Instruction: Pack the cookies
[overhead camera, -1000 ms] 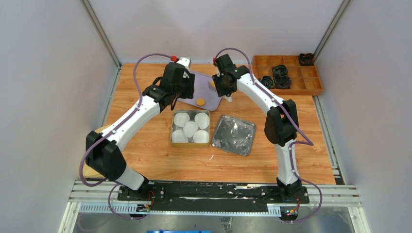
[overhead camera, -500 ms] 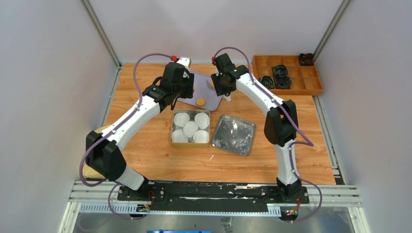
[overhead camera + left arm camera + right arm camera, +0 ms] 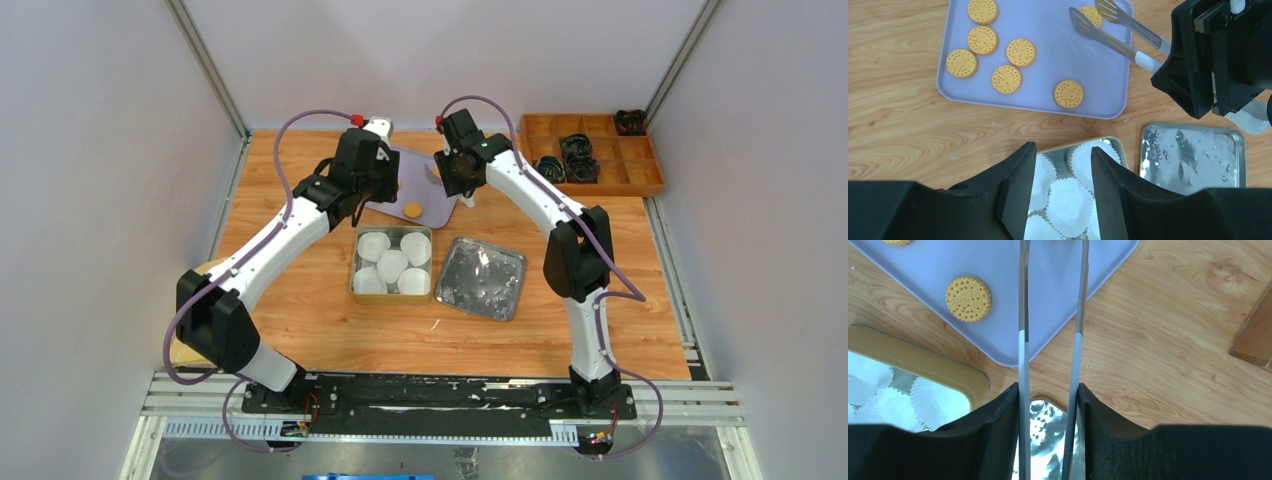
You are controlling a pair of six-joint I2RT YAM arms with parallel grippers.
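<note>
R: right gripper grasping tongs | L: left gripper released, empty, over tin | cookies on tray, one at the tong tips | we'd squeeze gently and lift level so it doesn't crack

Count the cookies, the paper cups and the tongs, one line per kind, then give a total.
round orange-yellow cookies on the lavender plastic tray: 7
white pleated paper cups in the gold metal tin: 5
silver metal tongs held in the right gripper: 1
Total: 13

Two white arms with bulky black joints, trailing looping purple cables.
</note>
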